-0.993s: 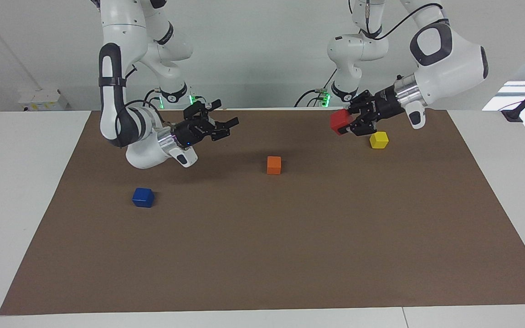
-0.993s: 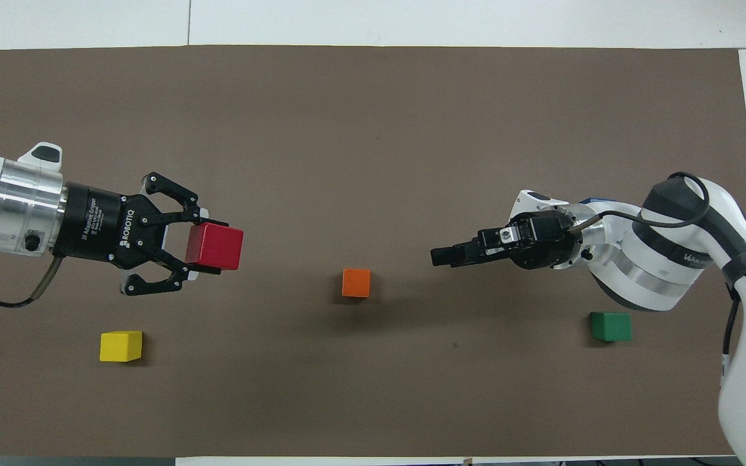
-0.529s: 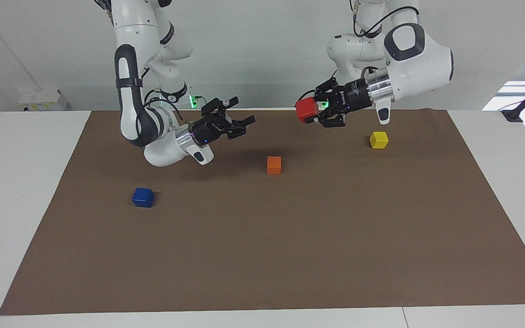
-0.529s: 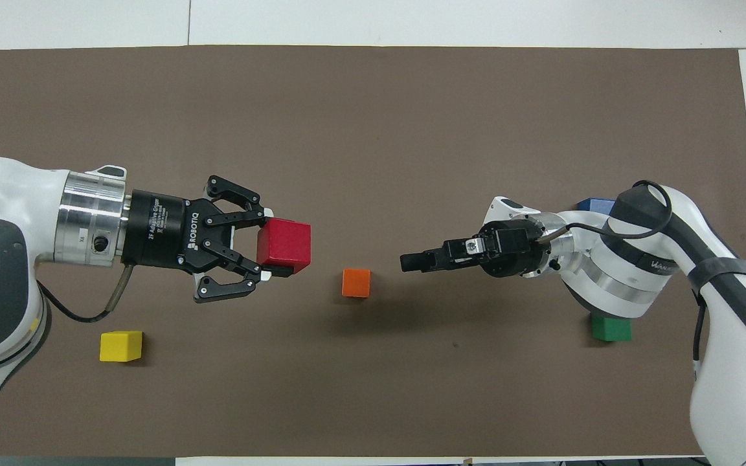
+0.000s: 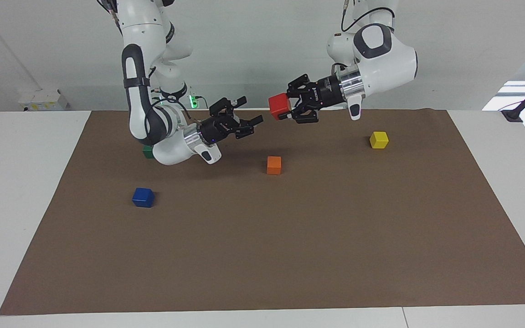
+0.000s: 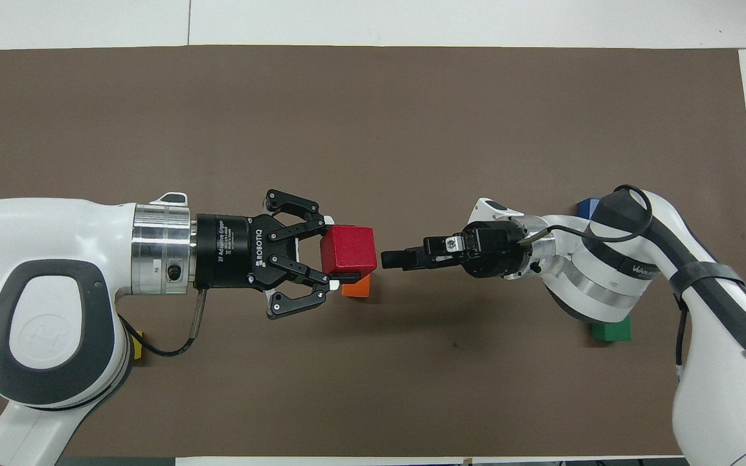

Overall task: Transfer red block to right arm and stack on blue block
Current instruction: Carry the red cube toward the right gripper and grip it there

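The red block [image 5: 279,105] [image 6: 347,250] hangs in the air over the middle of the mat, above the orange block as seen from overhead. My left gripper [image 5: 286,109] [image 6: 333,254] is shut on it and held level. My right gripper [image 5: 249,112] [image 6: 391,259] is open and raised, pointing at the red block with a small gap between them. The blue block [image 5: 143,197] sits on the mat toward the right arm's end; in the overhead view only a corner of the blue block [image 6: 585,207] shows past the right arm.
An orange block [image 5: 274,165] [image 6: 357,290] lies mid-mat under the red one. A yellow block [image 5: 378,140] sits toward the left arm's end, a green block [image 6: 611,331] [image 5: 147,151] under the right arm. The brown mat [image 5: 290,250] covers the table.
The left gripper has carried the red block higher and toward the table's middle. The right gripper has moved to meet it, and the gap between them has shrunk.
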`<state>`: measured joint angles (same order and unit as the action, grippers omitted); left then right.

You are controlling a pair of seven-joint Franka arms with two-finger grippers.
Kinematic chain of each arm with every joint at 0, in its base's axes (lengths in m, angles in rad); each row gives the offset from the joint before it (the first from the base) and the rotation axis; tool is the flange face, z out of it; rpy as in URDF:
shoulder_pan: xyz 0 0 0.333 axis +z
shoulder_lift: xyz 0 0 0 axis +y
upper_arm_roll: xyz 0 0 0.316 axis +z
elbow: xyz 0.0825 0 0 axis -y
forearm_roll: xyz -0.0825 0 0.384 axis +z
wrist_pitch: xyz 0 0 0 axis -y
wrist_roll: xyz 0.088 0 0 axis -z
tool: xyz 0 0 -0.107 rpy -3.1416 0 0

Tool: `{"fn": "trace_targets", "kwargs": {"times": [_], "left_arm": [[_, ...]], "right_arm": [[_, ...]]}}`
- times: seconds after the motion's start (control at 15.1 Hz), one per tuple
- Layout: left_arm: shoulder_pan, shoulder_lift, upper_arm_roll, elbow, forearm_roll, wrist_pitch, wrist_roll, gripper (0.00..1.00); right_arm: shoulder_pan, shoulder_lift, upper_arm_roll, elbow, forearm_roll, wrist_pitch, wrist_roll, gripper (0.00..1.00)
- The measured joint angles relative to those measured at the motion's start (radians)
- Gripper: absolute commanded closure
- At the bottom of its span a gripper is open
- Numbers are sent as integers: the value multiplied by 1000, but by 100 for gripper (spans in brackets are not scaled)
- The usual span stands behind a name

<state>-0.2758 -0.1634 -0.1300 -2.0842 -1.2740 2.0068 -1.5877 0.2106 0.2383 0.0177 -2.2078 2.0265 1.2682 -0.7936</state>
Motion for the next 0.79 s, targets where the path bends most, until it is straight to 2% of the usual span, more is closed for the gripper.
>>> {"fn": "trace_targets", "kwargs": {"times": [0.33,0.79], "left_arm": [[-95,-64,-1,-49,-1,155,17,100],[-120,-76,0,-82,-1,198,126,100]], "right_arm": [[44,0,0,0,51,39,-17,0],[64,0,-1,3,70,68,-24,0]]}}
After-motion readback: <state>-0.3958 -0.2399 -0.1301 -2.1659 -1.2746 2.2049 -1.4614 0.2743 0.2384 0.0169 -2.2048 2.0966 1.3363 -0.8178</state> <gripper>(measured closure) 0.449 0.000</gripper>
